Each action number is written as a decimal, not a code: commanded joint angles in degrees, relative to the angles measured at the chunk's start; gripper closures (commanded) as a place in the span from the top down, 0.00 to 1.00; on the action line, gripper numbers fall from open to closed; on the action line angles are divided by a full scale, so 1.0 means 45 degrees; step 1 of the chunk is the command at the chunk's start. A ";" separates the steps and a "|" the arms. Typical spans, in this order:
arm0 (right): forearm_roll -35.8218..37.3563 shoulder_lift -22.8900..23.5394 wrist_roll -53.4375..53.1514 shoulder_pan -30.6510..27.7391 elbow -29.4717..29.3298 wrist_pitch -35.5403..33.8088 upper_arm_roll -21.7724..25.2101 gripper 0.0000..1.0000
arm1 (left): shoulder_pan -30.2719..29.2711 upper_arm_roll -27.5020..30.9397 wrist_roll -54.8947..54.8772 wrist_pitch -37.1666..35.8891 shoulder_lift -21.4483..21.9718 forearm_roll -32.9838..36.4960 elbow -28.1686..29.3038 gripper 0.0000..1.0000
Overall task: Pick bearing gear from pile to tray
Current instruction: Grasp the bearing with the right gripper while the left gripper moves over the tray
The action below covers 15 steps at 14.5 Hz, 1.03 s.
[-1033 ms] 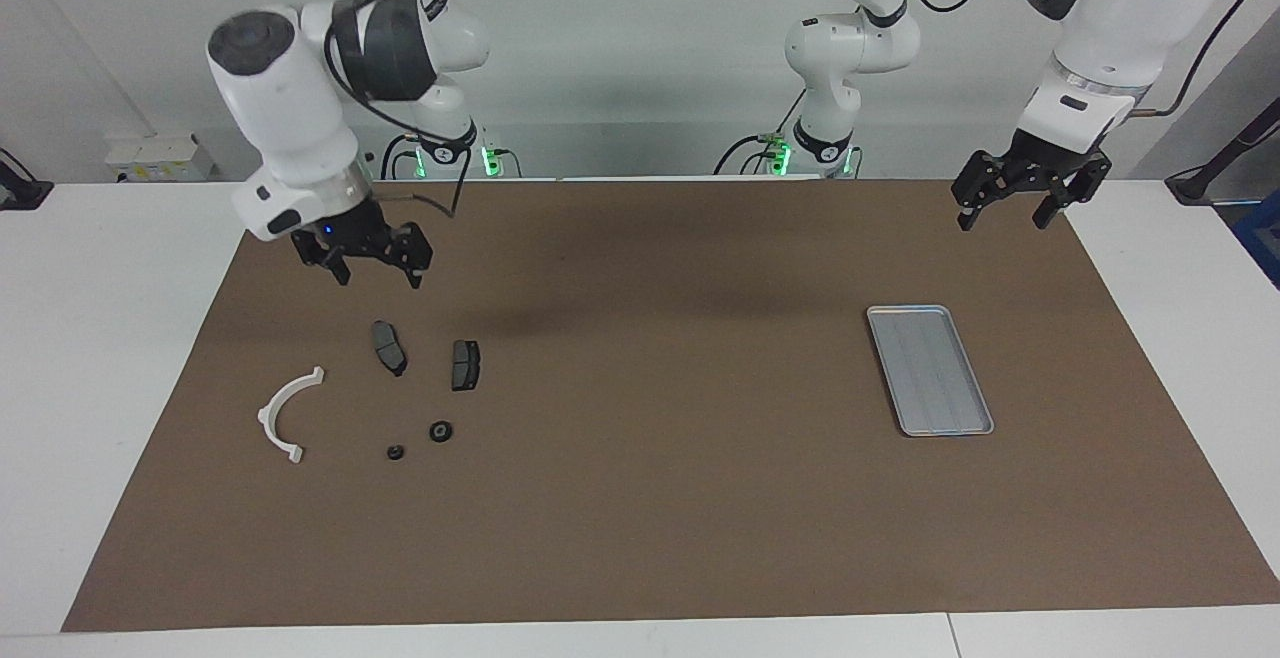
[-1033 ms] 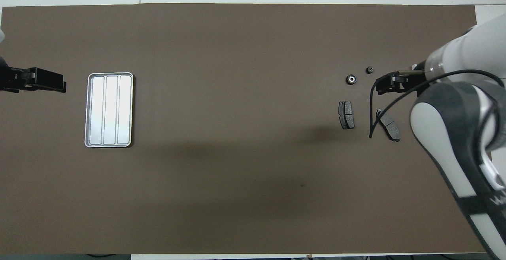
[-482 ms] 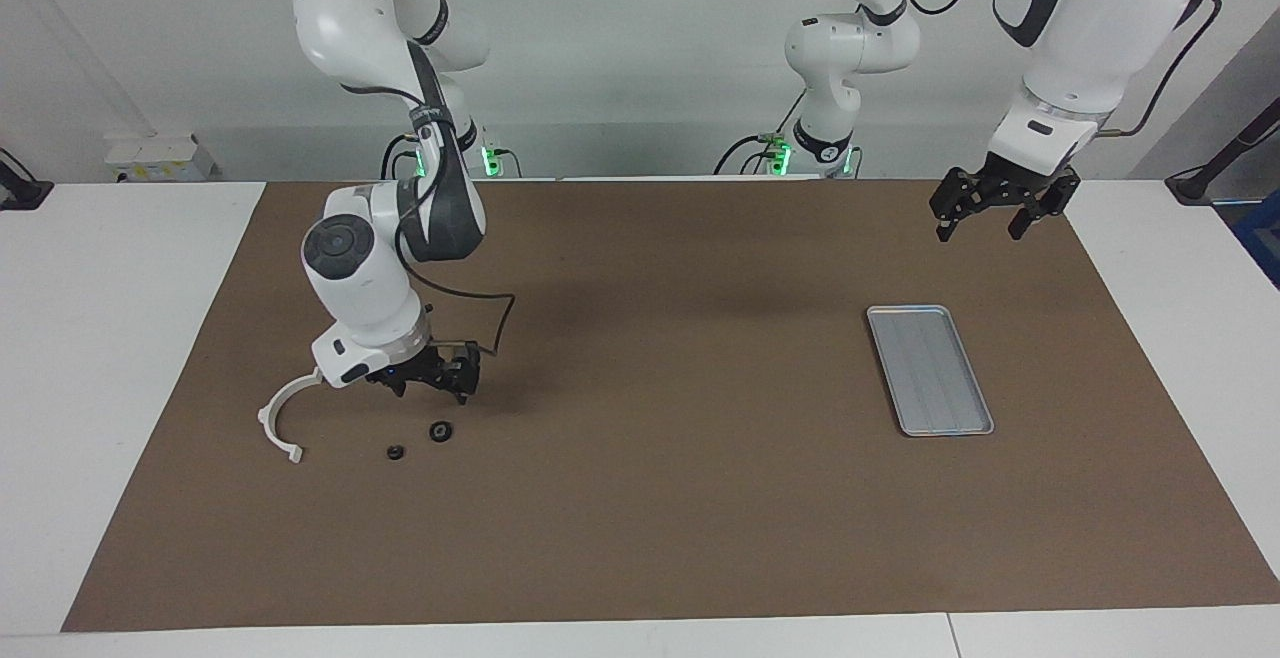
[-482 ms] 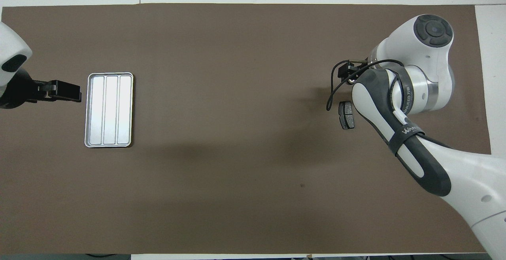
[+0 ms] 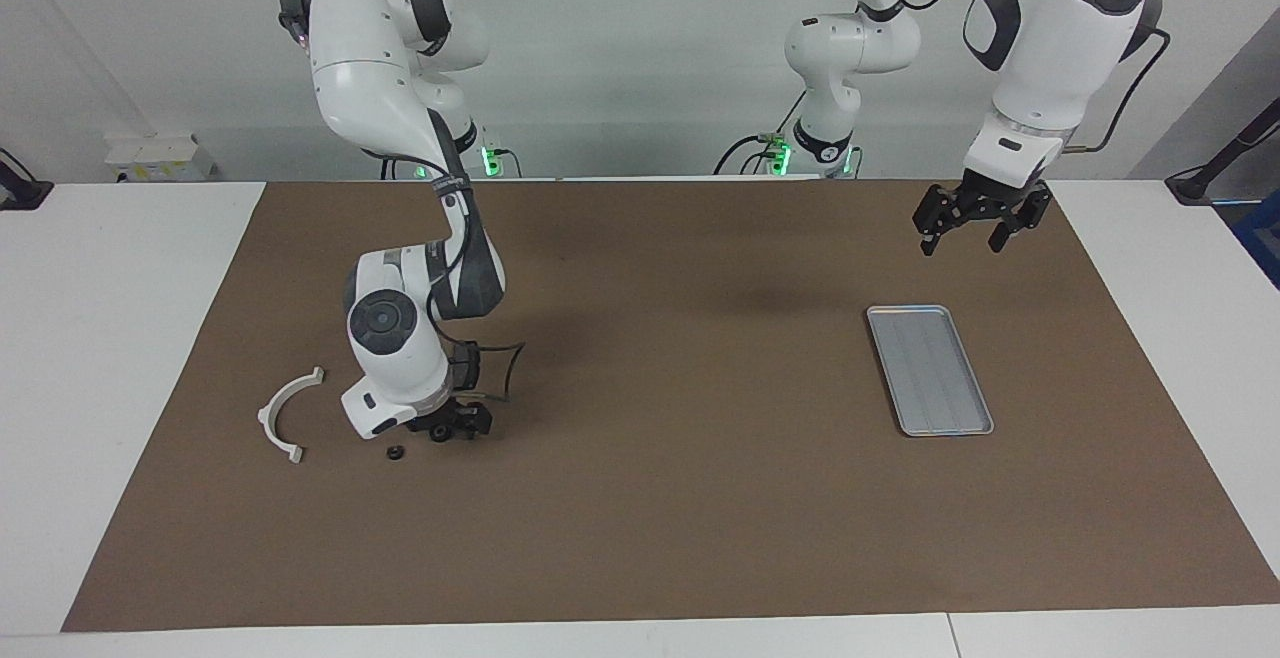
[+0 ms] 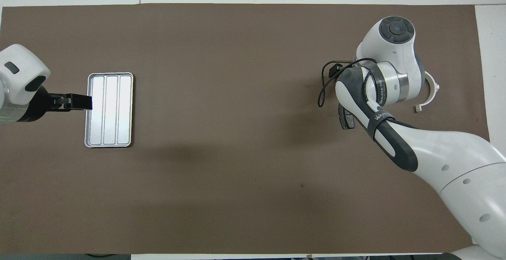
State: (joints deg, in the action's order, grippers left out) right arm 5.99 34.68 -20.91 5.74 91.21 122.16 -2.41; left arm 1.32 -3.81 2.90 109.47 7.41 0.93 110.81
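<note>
- The bearing gear itself: I can't pick it out in either view. The pile it belongs to sits in the lower part of the facing view, at the right arm's end of the brown mat (image 5: 650, 498), and the right arm covers a good chunk of it.
- What does show of the pile: a tiny black round part (image 5: 395, 454) lying loose on the mat, and a white curved half-ring bracket (image 5: 283, 416) near it, closer to the mat's edge. The overhead view also shows a sliver of a dark grey brake-pad piece (image 6: 345, 119) poking out from under the arm.
- The right gripper (image 5: 458, 428) is down at mat level, just beside the tiny black round part but not touching it. Its jaws are spread wide, and the gripper doesn't have hold of anything.
- The small flat rectangular silver-grey metal tray (image 5: 975, 393) is well apart from the pile, at the left arm's end of the mat in the middle of the frame's height, with nothing in it.
- The left gripper (image 5: 968, 228) hangs in the air in the upper part of the facing view, over the mat beside the tray. Its jaws are wide apart and it's holding nothing.
- The mat covers most of the white counter (image 5: 100, 338).
</note>
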 commanded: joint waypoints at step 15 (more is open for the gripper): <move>-0.0003 0.0185 -0.0588 -0.0163 -0.0327 0.0374 -0.0051 0.52 | 0.0155 0.0163 -0.0018 0.0614 0.0522 -0.0148 0.0864 1.00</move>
State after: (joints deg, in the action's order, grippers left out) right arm 5.92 34.67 -22.40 5.61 90.10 122.63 -2.40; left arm 1.32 -3.77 2.90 110.61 7.50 0.93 112.01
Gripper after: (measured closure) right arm 0.401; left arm 0.000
